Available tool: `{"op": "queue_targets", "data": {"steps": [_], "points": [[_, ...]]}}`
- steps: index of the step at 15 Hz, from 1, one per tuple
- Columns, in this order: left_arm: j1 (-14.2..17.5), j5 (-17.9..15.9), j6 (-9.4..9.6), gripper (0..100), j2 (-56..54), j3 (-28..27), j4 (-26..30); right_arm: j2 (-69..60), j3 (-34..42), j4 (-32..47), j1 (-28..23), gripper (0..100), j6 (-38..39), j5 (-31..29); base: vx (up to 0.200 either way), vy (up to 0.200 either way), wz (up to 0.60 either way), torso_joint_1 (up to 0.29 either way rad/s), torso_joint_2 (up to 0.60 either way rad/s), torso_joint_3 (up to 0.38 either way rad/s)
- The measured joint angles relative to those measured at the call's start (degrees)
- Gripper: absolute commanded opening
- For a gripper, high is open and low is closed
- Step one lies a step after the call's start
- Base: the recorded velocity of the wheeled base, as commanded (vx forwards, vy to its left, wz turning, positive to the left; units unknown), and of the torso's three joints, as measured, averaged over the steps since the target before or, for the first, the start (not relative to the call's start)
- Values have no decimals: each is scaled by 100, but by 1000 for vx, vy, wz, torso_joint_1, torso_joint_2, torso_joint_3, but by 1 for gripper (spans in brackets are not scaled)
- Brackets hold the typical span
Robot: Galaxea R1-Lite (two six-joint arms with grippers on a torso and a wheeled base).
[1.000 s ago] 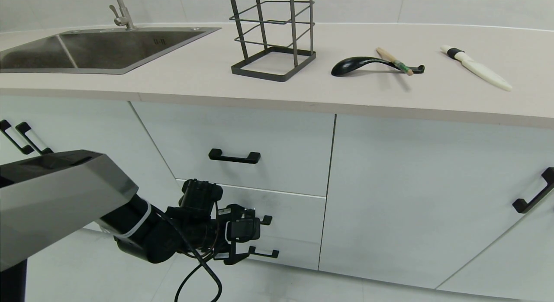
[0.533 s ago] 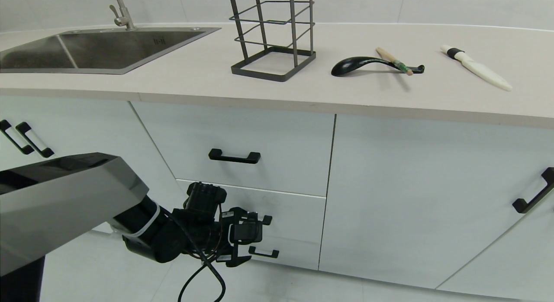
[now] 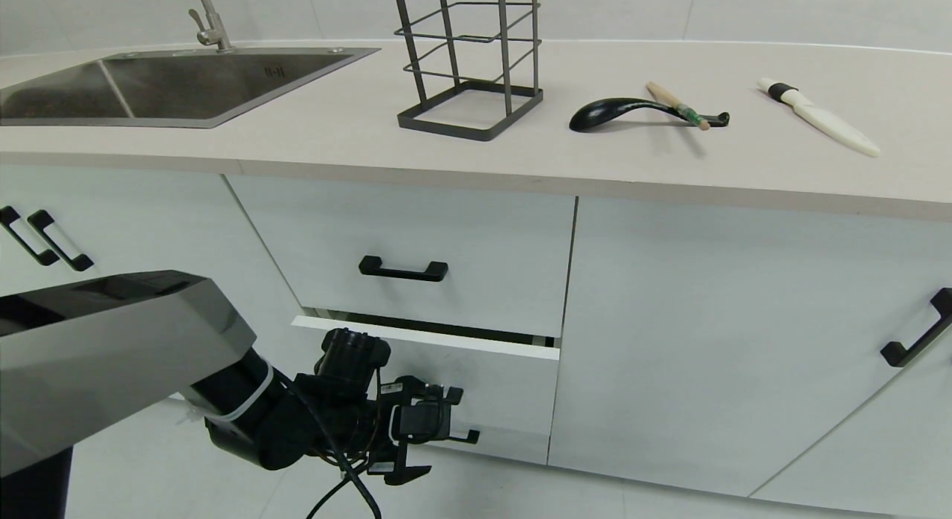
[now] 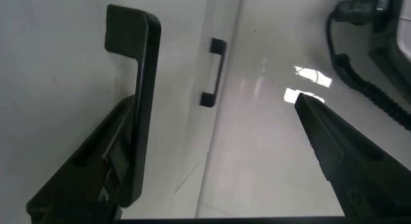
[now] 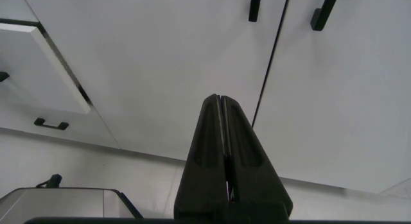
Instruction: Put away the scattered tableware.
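On the counter lie a black spoon (image 3: 632, 111), a wooden stick (image 3: 675, 105) resting across its handle, and a white knife with a black band (image 3: 818, 117). Below the counter, my left gripper (image 3: 435, 432) is open at the lower drawer's black handle (image 3: 460, 435). In the left wrist view one finger (image 4: 96, 166) sits against that handle (image 4: 140, 89), and the other finger (image 4: 340, 153) stands well apart. The lower drawer (image 3: 491, 378) is pulled out a little, with a dark gap above its front. My right gripper (image 5: 221, 153) is shut on nothing, facing the cabinet doors.
A black wire rack (image 3: 472, 58) stands on the counter left of the spoon. A steel sink (image 3: 171, 80) with a tap is at the far left. The upper drawer with its handle (image 3: 403, 268) is closed. Cabinet doors with black handles (image 3: 918, 333) flank the drawers.
The lower drawer, closed a second ago, has slid out a little. My left gripper has come back towards me and slightly down at its handle.
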Motion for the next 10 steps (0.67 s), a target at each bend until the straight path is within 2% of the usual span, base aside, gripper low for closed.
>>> {"op": "queue_targets", "data": {"steps": [4,10], "points": [[-16,-2,5,100,-184,239,-30,0,0,0,0,0,0,0,0,0,0,0,0,0],[-27,-66,-37,100,-1485,1221,-9,0,0,2,0,0,0,0,0,0,0,0,0,0]]}}
